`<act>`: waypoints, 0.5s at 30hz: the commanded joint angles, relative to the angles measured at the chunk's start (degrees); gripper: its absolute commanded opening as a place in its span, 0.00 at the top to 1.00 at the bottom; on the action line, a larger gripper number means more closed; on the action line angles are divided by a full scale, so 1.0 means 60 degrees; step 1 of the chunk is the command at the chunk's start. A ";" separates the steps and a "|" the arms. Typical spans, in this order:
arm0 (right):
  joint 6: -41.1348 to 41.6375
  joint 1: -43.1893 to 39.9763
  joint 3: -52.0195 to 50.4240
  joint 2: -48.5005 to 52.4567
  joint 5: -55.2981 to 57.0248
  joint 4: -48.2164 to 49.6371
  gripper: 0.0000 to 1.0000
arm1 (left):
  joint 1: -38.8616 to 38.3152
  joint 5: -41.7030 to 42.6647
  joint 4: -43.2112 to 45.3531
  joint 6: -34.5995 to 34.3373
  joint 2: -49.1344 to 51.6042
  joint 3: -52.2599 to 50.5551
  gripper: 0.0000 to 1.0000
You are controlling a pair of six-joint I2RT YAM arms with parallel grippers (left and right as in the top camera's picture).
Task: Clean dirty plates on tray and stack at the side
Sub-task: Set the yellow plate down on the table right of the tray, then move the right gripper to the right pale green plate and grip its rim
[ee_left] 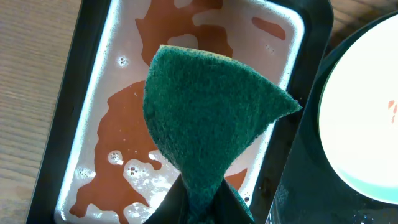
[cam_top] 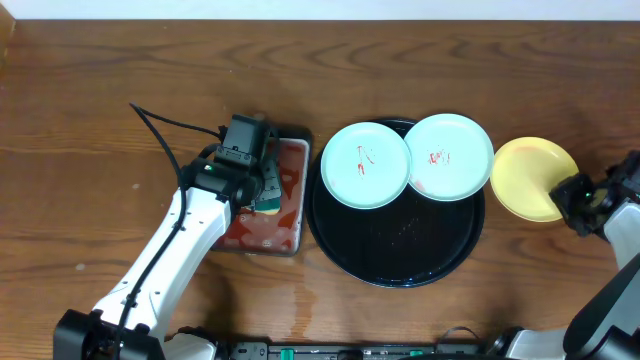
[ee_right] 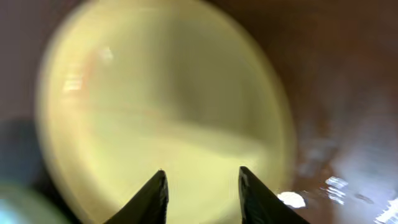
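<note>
Left gripper (cam_top: 262, 188) hangs over the rectangular metal tray (cam_top: 262, 242), well left of the plates. Its jaws are pressed tight on a green sponge (ee_left: 211, 118), pinched at one end so the rest fans out above the red liquid (ee_left: 124, 124) pooled in that tray.

The black tray (cam_top: 400, 250) sits mid-table, just right of the metal one. It carries two plates side by side along its far half, rims touching or nearly so. The left mint plate (cam_top: 365, 163) and the right mint plate (cam_top: 448, 155) each carry red squiggles (cam_top: 363, 158) near the centre. The right one overhangs the tray's far-right rim. In the left wrist view the only plate I see is the left mint plate, its edge at the right of the frame.

The yellow plate (cam_top: 528, 175) is off the tray, on the wooden table (cam_top: 100, 100) just past its right rim, close beside the right mint plate. I cannot tell whether those two touch.

Right gripper (cam_top: 572, 195) is at the yellow plate's right edge. In the right wrist view its fingers are spread with a clear gap. The yellow plate fills the blurred frame beyond them. I cannot make out contact between fingers and plate.
</note>
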 commanded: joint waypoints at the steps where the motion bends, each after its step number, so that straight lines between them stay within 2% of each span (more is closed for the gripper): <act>1: -0.1373 0.0346 0.0146 -0.0546 -0.2601 0.0546 0.61 | 0.0040 -0.0087 -0.0029 0.0051 -0.0164 -0.0036 0.92; 4: -0.2266 0.0976 0.0146 -0.0729 -0.3523 0.0761 0.56 | 0.0040 -0.0087 -0.0033 0.0051 -0.0164 -0.0036 0.92; 7: -0.3002 0.1730 0.0142 -0.0674 -0.3366 0.0619 0.56 | 0.0040 -0.0087 -0.0029 0.0051 -0.0164 -0.0036 0.92; 8: -0.3155 0.1971 0.0142 -0.0641 -0.3169 0.0616 0.56 | 0.0040 -0.0087 -0.0029 0.0051 -0.0164 -0.0036 0.92; 11: -0.3184 0.3013 0.0142 -0.0481 -0.0969 0.0616 0.54 | 0.0040 -0.0087 -0.0033 0.0051 -0.0164 -0.0036 0.92; 15: -0.3184 0.3861 0.0142 -0.0226 0.0135 0.0772 0.50 | 0.0040 -0.0087 -0.0033 0.0051 -0.0164 -0.0036 0.92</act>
